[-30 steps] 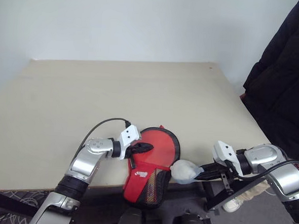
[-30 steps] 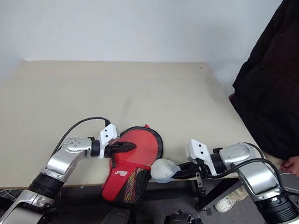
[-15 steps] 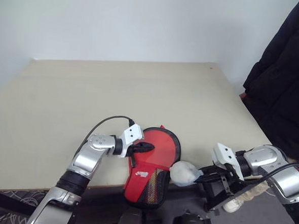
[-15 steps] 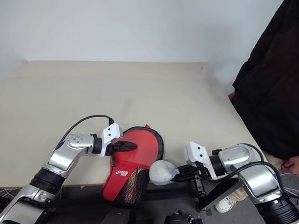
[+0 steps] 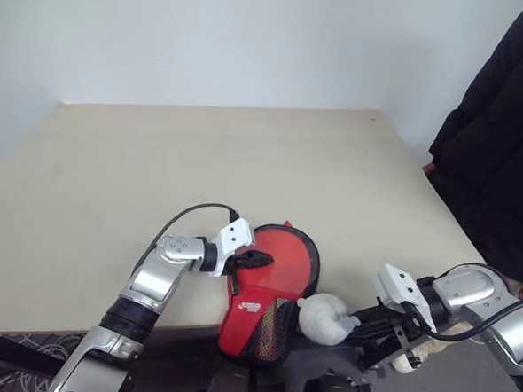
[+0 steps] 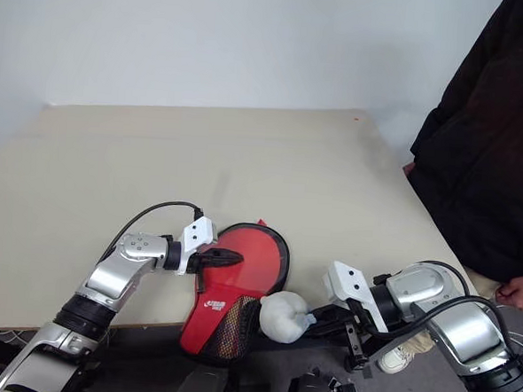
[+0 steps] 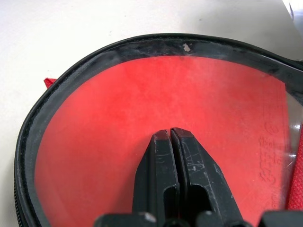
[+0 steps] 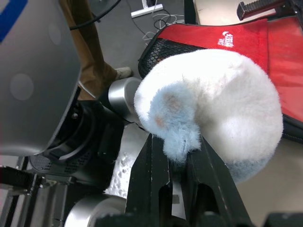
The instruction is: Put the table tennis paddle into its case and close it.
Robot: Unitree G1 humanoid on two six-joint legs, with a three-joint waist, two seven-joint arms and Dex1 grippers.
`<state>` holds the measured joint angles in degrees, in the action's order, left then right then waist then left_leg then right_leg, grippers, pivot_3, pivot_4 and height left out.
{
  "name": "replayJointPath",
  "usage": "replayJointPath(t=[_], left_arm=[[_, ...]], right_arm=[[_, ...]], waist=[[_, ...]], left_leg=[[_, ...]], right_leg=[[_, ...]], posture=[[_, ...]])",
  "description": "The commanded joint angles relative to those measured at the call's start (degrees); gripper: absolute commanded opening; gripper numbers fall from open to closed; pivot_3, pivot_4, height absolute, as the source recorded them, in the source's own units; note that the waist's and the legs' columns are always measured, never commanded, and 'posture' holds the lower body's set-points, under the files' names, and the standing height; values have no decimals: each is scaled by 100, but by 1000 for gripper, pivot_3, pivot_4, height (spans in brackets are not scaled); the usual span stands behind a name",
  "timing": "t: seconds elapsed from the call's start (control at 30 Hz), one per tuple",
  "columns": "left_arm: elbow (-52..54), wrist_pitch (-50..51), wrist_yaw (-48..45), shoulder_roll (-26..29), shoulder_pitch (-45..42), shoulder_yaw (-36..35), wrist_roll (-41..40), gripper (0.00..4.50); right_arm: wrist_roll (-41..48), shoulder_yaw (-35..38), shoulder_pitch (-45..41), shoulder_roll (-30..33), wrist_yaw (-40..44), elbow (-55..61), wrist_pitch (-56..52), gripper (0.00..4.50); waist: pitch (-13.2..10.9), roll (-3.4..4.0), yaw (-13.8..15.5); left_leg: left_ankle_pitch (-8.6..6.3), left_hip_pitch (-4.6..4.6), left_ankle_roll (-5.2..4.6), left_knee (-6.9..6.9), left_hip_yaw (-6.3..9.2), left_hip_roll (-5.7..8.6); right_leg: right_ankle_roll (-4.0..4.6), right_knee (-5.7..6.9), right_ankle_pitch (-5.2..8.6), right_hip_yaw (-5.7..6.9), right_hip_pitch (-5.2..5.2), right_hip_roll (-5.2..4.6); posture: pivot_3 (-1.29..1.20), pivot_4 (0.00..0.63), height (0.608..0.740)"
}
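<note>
The case (image 5: 275,272) lies flat at the table's front edge, clear red-backed half up, its narrow mesh end hanging over the edge. My left gripper (image 5: 263,260) is shut, its tips resting on the case's clear face (image 7: 94,132). The paddle is hidden; I cannot tell whether the red under the plastic is its face. My right gripper (image 5: 353,324) is shut on the small blue-grey part of a white plush lump (image 5: 323,318) just right of the case's narrow end, below the table edge. In the right wrist view the lump (image 8: 213,109) bulges over the fingers (image 8: 154,161).
The beige table (image 5: 202,157) stretches far ahead and to the left. A person in a black coat (image 5: 500,148) stands at the table's right side, one hand (image 6: 518,292) low near my right arm.
My right gripper has drawn back toward me with the lump, from beside the table edge to below it. The left gripper has stayed on the case.
</note>
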<state>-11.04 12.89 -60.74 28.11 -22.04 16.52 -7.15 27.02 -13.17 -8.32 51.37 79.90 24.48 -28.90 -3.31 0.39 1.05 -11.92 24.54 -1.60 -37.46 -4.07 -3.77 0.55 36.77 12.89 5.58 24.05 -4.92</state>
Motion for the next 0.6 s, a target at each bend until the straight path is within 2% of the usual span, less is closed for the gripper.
replayJointPath(t=[0.03, 0.23, 0.6], left_arm=[[-313, 194, -7, 45, 122, 245, 272, 0], [-364, 194, 2, -2, 48, 249, 264, 0], [-566, 240, 171, -494, -527, 36, 46, 0]], right_arm=[[408, -12, 94, 183, 368, 504, -72, 21], [258, -95, -3, 107, 221, 380, -13, 21], [145, -228, -161, 20, 152, 236, 26, 21]], waist=[[0, 0, 0], [2, 0, 34], [-1, -4, 106]], left_leg=[[-8, 1, -12, -7, 0, 3], [-56, -1, -46, -59, 3, 3], [-60, 0, -48, -73, 1, 4]], right_leg=[[-7, 0, 4, -1, -4, -3], [-31, -4, 16, -9, -29, -7], [-36, -4, 14, -8, -34, -6]], posture=[[0, 0, 725], [0, 0, 725], [0, 0, 725]])
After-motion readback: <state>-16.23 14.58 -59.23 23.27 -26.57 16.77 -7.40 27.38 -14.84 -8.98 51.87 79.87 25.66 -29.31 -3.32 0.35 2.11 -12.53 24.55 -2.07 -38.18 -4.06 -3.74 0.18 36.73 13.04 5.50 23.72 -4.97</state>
